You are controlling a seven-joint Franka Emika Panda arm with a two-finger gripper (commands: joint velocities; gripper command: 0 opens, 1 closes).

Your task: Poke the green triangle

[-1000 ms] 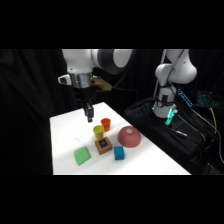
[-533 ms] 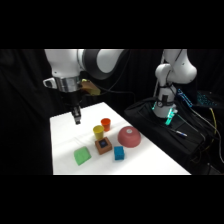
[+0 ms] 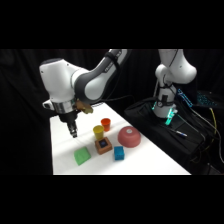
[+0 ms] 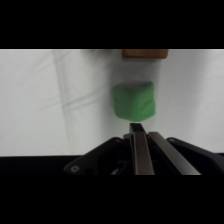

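The green triangle (image 3: 82, 156) is a small bright green wedge on the white table (image 3: 65, 140), near its front left. In the wrist view the green triangle (image 4: 133, 101) fills the middle, just beyond the fingertips. My gripper (image 3: 73, 133) hangs above and slightly behind it, clear of its top. The two fingers are pressed together into one narrow tip, so the gripper (image 4: 136, 128) is shut with nothing in it.
Right of the triangle stand a brown block with a blue top (image 3: 103, 145), a blue cube (image 3: 119, 153), a yellow cup (image 3: 98, 132), an orange cup (image 3: 105, 123) and a red dome (image 3: 129, 137). The brown block's edge (image 4: 145, 53) shows beyond the triangle. A black mat (image 3: 170, 135) lies beside the table.
The arm has swung left and toward the table's front, and the gripper has come down from above the cups to just over the green triangle.
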